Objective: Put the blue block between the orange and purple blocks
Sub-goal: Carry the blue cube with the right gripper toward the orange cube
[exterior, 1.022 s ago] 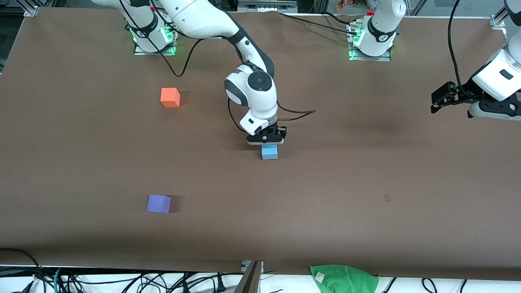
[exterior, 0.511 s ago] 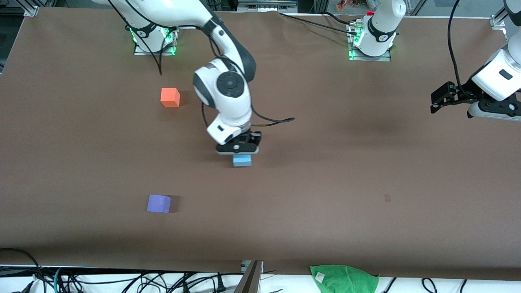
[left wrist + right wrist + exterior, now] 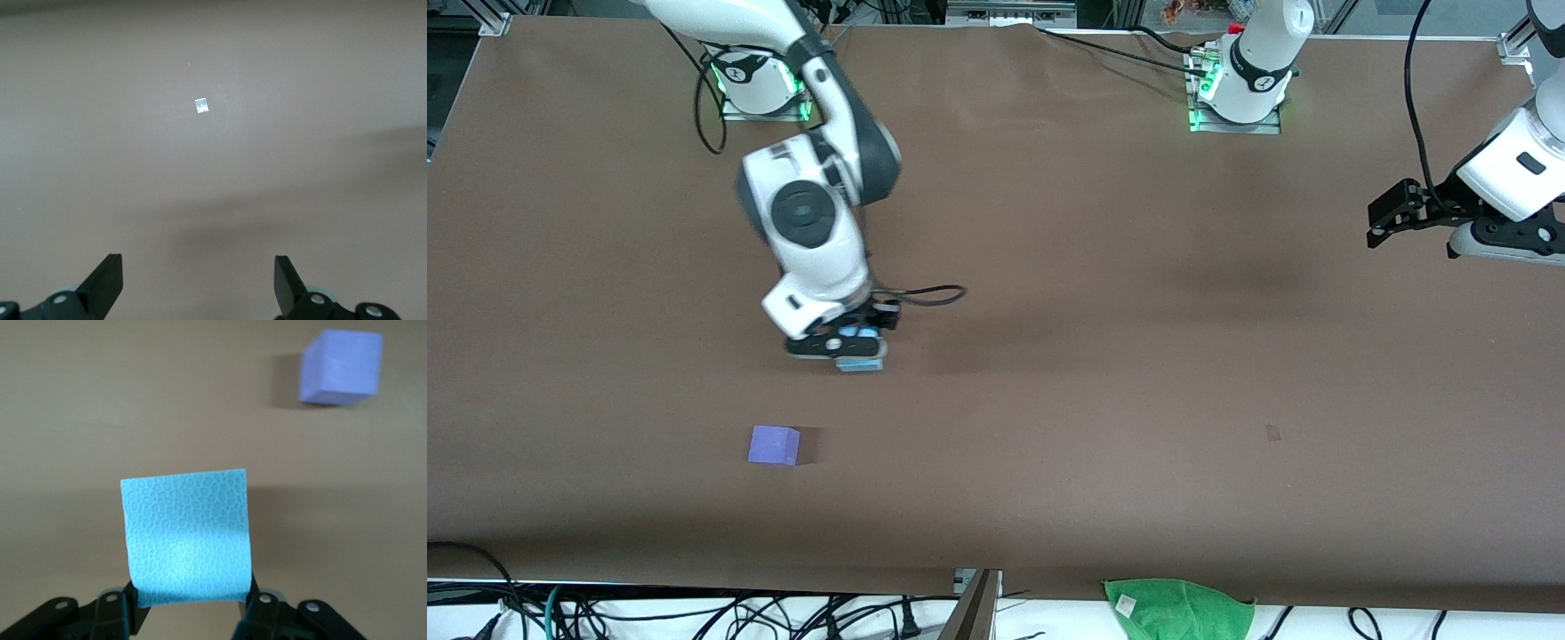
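your right gripper [image 3: 860, 348] has its jaws closed on the blue block [image 3: 862, 362], carrying it in the air over the brown table [image 3: 1103, 373], above a spot farther from the front camera than the purple block [image 3: 774, 444]. the purple block sits on the table toward the right arm's end. the orange block is hidden by the right arm. your left gripper [image 3: 1380, 222] waits over the left arm's end of the table, jaws wide open and holding nothing.
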Tool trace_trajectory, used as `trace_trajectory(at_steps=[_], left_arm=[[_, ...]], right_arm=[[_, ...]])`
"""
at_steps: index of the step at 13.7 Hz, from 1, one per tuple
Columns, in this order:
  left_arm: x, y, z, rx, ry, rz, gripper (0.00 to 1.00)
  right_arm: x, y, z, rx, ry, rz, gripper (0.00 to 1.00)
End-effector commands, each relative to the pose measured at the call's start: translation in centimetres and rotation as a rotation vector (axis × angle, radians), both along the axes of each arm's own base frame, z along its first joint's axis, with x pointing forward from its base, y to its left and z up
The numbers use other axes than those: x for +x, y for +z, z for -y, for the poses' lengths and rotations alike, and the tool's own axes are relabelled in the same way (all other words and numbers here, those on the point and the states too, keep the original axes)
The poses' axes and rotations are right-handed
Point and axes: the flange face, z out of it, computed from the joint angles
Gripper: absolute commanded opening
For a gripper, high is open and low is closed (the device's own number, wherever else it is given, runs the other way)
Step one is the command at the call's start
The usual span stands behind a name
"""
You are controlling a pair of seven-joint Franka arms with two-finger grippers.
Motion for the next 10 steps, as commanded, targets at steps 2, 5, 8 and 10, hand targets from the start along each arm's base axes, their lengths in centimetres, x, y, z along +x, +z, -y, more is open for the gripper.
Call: trace_trajectory(at_steps=[2, 5, 8, 10], left_arm=[[0.4, 0.5, 0.3, -0.006, 0.005, -0.004, 1.0], [0.4, 0.6, 0.3, -0.006, 0.005, -0.003, 1.0], [0.4, 0.6, 0.4, -0.006, 0.004, -0.003, 1.0], [0.4, 0.6, 0.4, -0.006, 0.004, -0.003, 1.0]], right_arm=[[-1.7, -0.3, 10.1, 0.106, -0.036, -0.061, 0.34], [-5.1, -5.2, 15.0, 0.101, -0.038, -0.02, 0.34], [-8.2, -8.8, 16.4, 0.092, -0.048, -0.004, 0.34], [-8.8, -9.5, 16.7, 0.089, -0.05, -0.001, 0.34]])
